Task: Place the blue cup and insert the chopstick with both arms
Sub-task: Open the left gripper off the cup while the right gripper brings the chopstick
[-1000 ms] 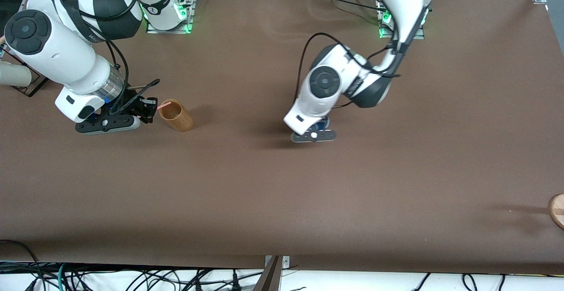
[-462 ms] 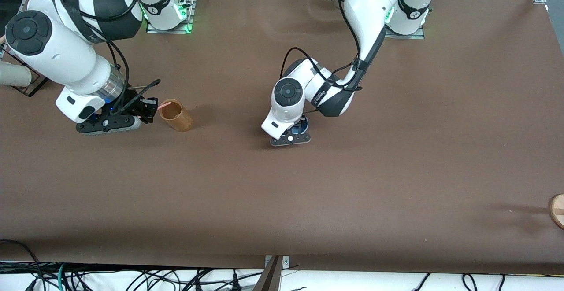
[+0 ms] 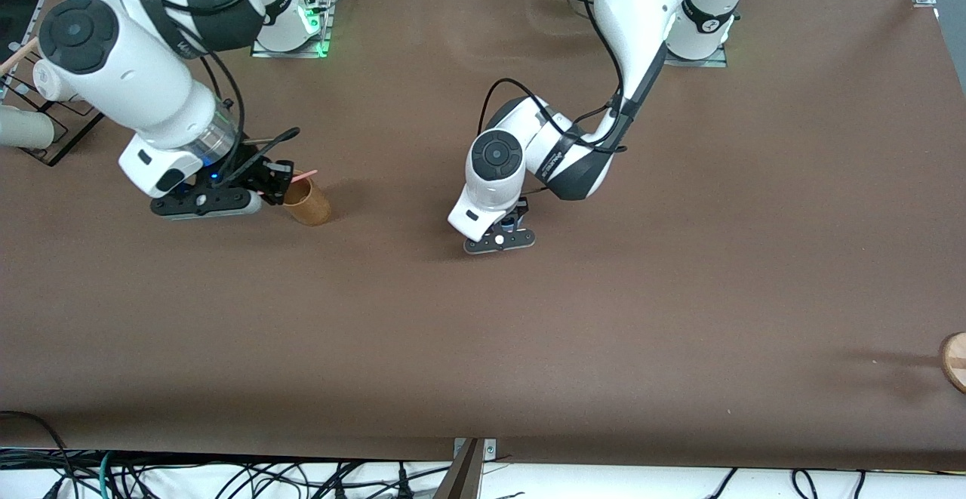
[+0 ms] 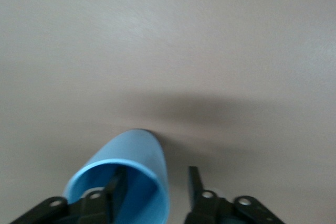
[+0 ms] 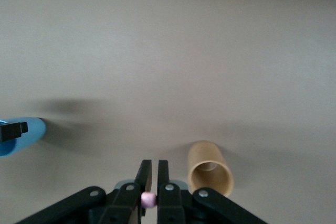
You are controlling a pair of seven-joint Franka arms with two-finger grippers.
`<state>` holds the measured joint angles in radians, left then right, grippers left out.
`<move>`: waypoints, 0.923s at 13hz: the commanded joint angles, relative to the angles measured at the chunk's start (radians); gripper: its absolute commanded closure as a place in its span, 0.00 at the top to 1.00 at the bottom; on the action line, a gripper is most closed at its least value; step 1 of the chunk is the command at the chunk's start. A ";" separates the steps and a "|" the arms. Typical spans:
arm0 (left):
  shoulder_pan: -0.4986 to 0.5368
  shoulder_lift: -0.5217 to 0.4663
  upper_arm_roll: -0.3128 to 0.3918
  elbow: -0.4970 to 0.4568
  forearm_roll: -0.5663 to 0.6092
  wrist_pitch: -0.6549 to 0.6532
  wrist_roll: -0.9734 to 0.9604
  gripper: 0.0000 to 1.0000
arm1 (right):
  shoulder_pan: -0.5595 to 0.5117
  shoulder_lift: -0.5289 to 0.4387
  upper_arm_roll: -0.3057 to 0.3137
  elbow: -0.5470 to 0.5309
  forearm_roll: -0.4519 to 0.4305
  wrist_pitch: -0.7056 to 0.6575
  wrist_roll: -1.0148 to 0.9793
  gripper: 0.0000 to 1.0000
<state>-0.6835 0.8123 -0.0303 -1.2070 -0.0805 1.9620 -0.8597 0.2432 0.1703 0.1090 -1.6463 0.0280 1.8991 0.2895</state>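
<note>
In the left wrist view the light-blue cup stands on the brown table. My left gripper is open astride its wall, one finger inside the cup and the other finger outside with a gap. In the front view my left gripper is low over the table's middle and hides the cup. My right gripper is shut on the pink chopstick, whose tip is over the rim of the brown cylinder. The right wrist view shows the gripper, the chopstick end, the cylinder and the cup.
A white cylinder lies on a dark rack at the right arm's end of the table. A round wooden thing sits at the table edge at the left arm's end. Cables hang below the table's near edge.
My left gripper carried the cup toward the right arm's end, then stopped low; the cup no longer shows beside it. My right gripper shifted toward the brown cylinder, bringing the chopstick tip over its rim.
</note>
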 commanded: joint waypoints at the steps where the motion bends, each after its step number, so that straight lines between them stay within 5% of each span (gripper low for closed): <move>1: 0.059 -0.125 0.007 0.001 -0.041 -0.139 0.007 1.00 | 0.025 0.005 0.017 0.036 0.006 -0.005 0.086 0.00; 5: 0.247 -0.333 0.006 -0.037 -0.028 -0.273 0.414 1.00 | 0.178 0.076 0.017 0.071 0.036 0.121 0.351 0.00; 7: 0.359 -0.428 0.004 -0.080 -0.036 -0.326 0.441 1.00 | 0.258 0.144 0.015 0.120 0.023 0.191 0.483 0.00; 12: 0.599 -0.577 0.000 -0.182 -0.033 -0.405 0.690 1.00 | 0.379 0.302 0.014 0.261 -0.118 0.232 0.721 0.00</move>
<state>-0.1464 0.3141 -0.0163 -1.2814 -0.0904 1.5613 -0.2735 0.5987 0.4077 0.1291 -1.4708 -0.0423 2.1449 0.9476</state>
